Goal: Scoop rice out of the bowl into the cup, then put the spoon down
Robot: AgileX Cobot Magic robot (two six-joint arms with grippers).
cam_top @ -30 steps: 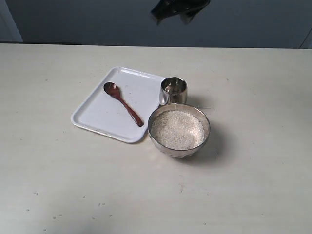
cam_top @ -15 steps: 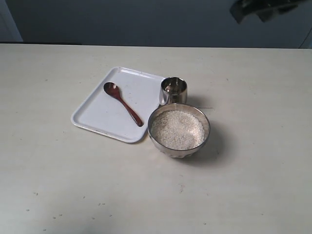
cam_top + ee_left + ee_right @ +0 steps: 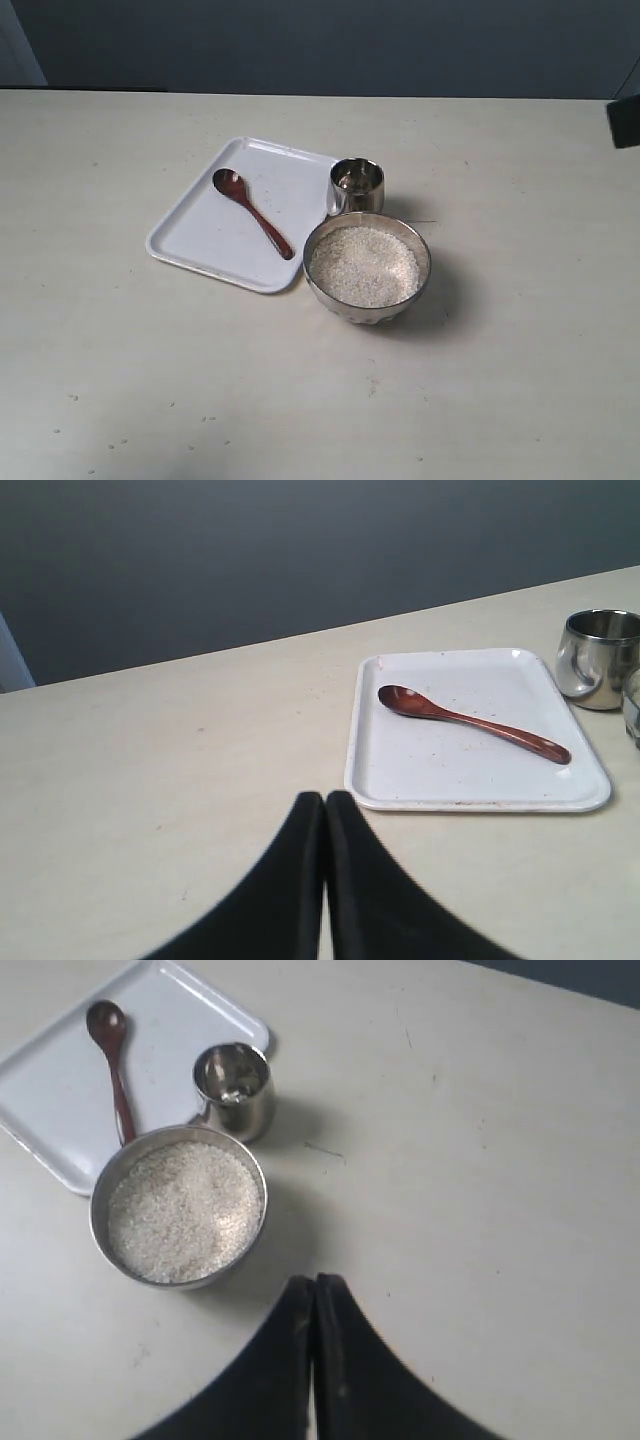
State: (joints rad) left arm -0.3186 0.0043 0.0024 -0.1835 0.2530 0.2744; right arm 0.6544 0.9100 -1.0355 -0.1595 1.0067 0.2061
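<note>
The wide steel bowl [image 3: 367,267] holds white rice [image 3: 363,265] near the table's middle. Just behind it stands the small steel cup [image 3: 357,186], with a little rice at its bottom in the right wrist view. The reddish-brown spoon [image 3: 252,212] lies on the white tray [image 3: 200,240], left of the cup. My right gripper [image 3: 314,1282] is shut and empty, high above the table to the right of the bowl [image 3: 179,1206]. My left gripper [image 3: 325,798] is shut and empty too, off the tray's [image 3: 400,780] edge, apart from the spoon [image 3: 470,721].
Only a dark piece of the right arm [image 3: 624,122] shows at the exterior view's right edge. Bare cream tabletop [image 3: 300,400] lies all around the tray and bowl. A dark wall stands behind the table's far edge.
The dark right gripper at the top of the exterior view has swung rightward, from above the cup to the right edge. Spoon, cup and bowl have not moved.
</note>
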